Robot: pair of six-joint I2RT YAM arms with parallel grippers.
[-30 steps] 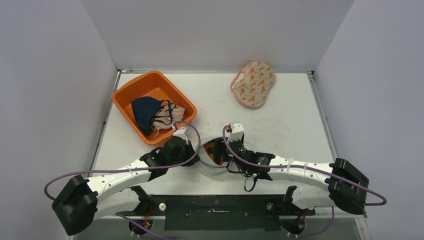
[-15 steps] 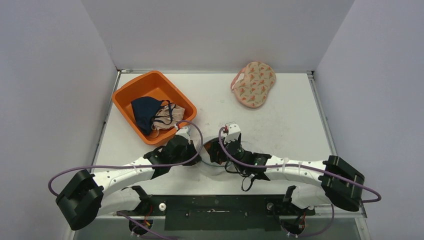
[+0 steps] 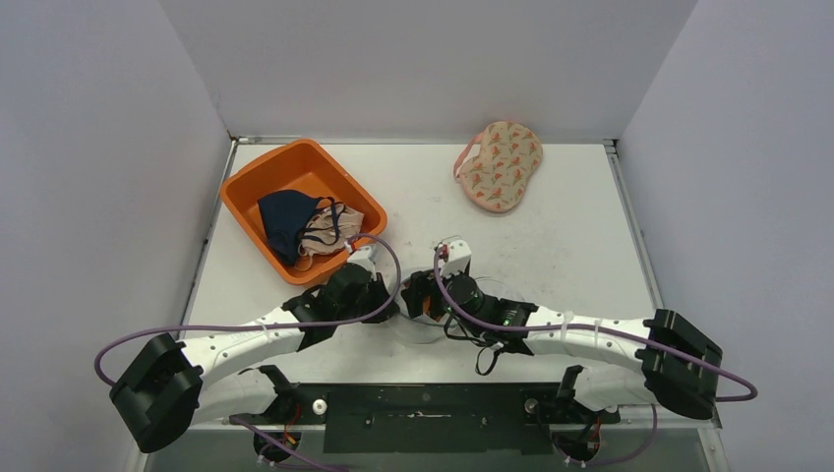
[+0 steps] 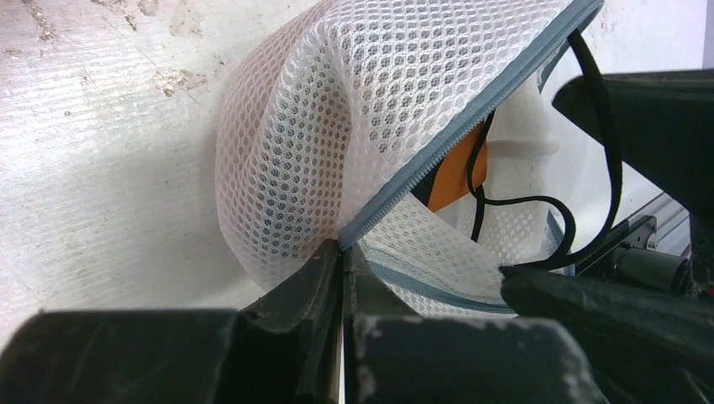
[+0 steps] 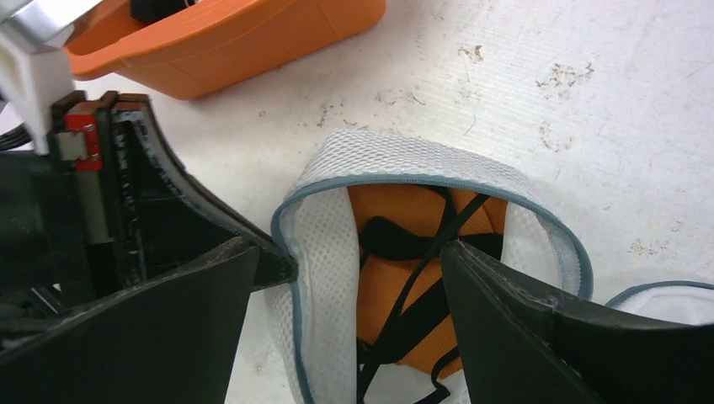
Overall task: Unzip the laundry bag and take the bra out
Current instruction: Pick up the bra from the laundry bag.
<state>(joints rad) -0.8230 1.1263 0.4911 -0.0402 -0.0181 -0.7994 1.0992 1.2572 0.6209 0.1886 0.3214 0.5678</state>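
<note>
The laundry bag (image 4: 337,109) is white mesh with a grey-blue zipper, and it lies unzipped with its mouth gaping (image 5: 404,160). Inside it sits the orange bra (image 5: 396,278) with black straps, which also shows through the opening in the left wrist view (image 4: 455,172). My left gripper (image 4: 343,252) is shut on the bag's zipper edge at the corner of the opening. My right gripper (image 5: 349,250) stands open over the mouth, one finger outside the rim and one inside by the bra. From above, both grippers (image 3: 388,295) (image 3: 421,293) meet over the bag and hide most of it.
An orange bin (image 3: 251,182) holding dark blue and pale garments (image 3: 295,224) stands at the left, close to my left gripper; its wall shows in the right wrist view (image 5: 253,42). A floral padded item (image 3: 500,165) lies at the back. Walls enclose the table.
My right gripper has shifted left over the bag's mouth and its jaws have widened. The left gripper keeps its hold and has barely moved.
</note>
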